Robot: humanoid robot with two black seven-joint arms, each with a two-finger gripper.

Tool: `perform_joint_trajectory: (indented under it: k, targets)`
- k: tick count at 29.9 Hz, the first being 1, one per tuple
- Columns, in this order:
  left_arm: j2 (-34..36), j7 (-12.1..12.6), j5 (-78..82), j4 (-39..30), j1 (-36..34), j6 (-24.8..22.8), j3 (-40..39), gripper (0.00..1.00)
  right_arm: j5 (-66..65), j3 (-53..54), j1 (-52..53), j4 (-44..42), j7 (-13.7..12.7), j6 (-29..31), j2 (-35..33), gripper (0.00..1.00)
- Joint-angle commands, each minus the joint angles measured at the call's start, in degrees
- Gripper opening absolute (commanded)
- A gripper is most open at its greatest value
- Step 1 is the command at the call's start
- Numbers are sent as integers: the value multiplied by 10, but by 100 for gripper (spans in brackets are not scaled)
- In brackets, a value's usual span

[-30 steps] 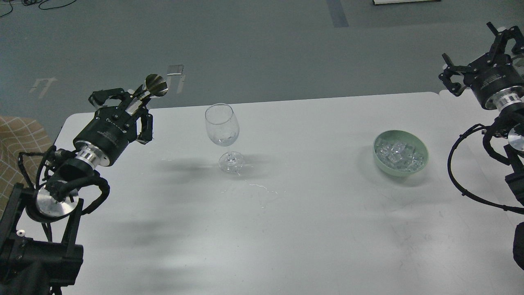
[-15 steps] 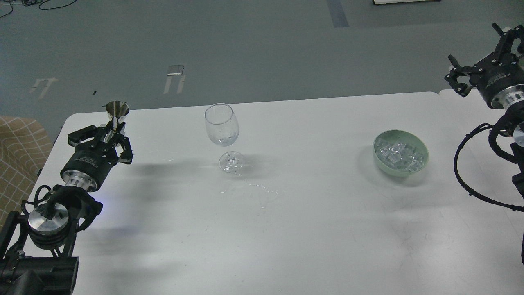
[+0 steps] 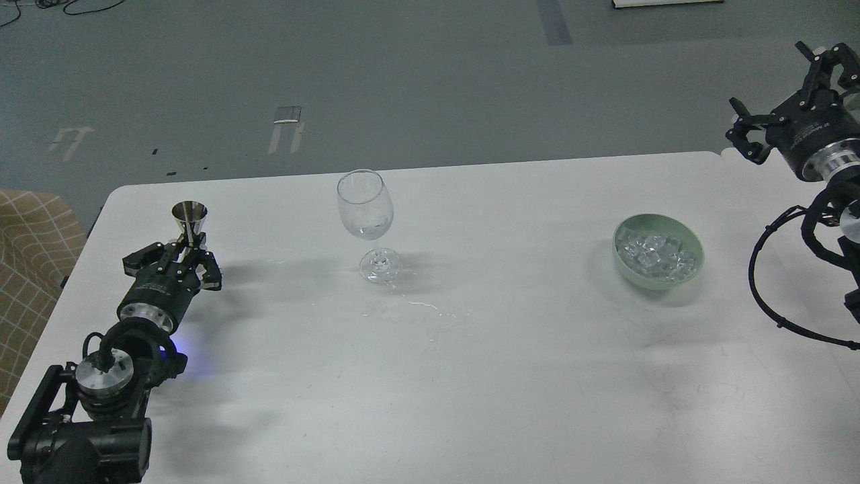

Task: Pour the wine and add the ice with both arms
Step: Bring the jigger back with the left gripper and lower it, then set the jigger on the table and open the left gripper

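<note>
Item 1. My left gripper (image 3: pixel 185 250), low at the left end of the worktop (image 3: pixel 510 376): fingers closed around the waist of the steel jigger (image 3: pixel 189 223). A second ago the jigger was tipped high in the air, mouth toward the glass; half a second ago it was upright near the worktop's far left edge; now it stands upright lower and nearer me, its foot at or just above the worktop (contact I cannot tell). I judge the pour finished and the jigger being set down.

Item 2. Stemmed glass (image 3: pixel 366 215), upright at centre, unmoved. The wine (image 3: pixel 368 232) shows only as a faint clear pool in the bottom of the bowl; thin wet streaks lie on the worktop just in front of the foot.

Item 3. Pale green bowl (image 3: pixel 672 279), right of centre, well apart from the glass. The ice (image 3: pixel 655 255) fills it, a heap of clear cubes, untouched.

Item 4. My right gripper (image 3: pixel 783 87), raised beyond the worktop's right far corner, fingers spread wide and empty. It has shifted only slightly over the last second and is not yet over the bowl.

Standing: wine step apparently done; ice step not begun. Next comes release of the jigger, then the right arm down to the bowl (slippery cubes, likely to squirt from a pinch).
</note>
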Motion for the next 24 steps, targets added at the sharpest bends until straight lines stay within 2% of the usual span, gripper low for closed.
perform_joint_trajectory:
  k: [1,5,8,11,20,24]
  targets:
    - [-9,-4,0,4,1,-1,0,0,0,0,-4,9,0,-6,-8,100]
    - [-9,-4,0,4,1,-1,0,0,0,0,-6,16,0,-7,-10,100]
    - [-7,-3,0,4,0,-1,0,8,0,0,-6,17,0,-8,-10,100]
    - [-7,-3,0,4,0,-1,0,11,0,0,-9,18,0,-8,-10,100]
    - [-8,-5,1,4,3,-1,3,11,1,1,-13,19,0,-8,-10,100]
    - [-8,-4,1,4,6,-2,3,16,1,2,-13,19,0,-8,-10,100]
